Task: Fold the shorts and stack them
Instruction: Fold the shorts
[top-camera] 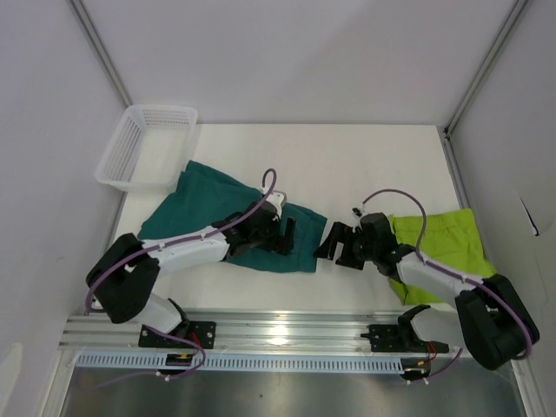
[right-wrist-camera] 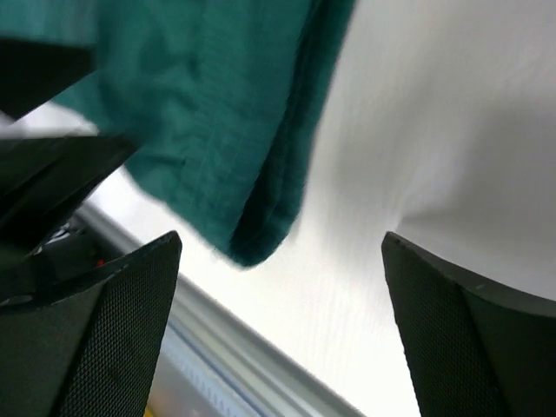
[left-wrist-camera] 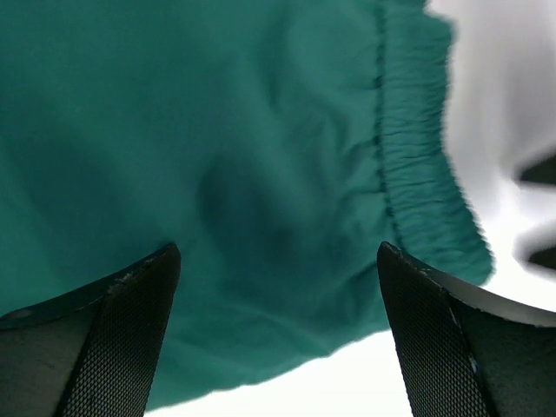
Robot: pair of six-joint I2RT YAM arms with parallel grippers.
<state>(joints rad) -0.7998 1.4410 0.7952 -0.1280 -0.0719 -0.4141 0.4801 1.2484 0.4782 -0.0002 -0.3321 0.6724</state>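
Observation:
The dark teal shorts [top-camera: 195, 204] lie spread on the white table, left of centre, with the waistband end toward the middle. My left gripper [top-camera: 284, 236] hovers open over that end; the left wrist view shows teal fabric [left-wrist-camera: 217, 174] and the gathered waistband [left-wrist-camera: 417, 165] between my fingers. The lime green shorts [top-camera: 443, 243] lie at the right, partly under my right arm. My right gripper [top-camera: 333, 242] is open and empty, just right of the teal corner [right-wrist-camera: 252, 234], over bare table.
A white mesh basket [top-camera: 146, 146] stands at the back left, touching the teal shorts' far edge. The metal rail [top-camera: 278, 330] runs along the near edge. Grey walls close in both sides.

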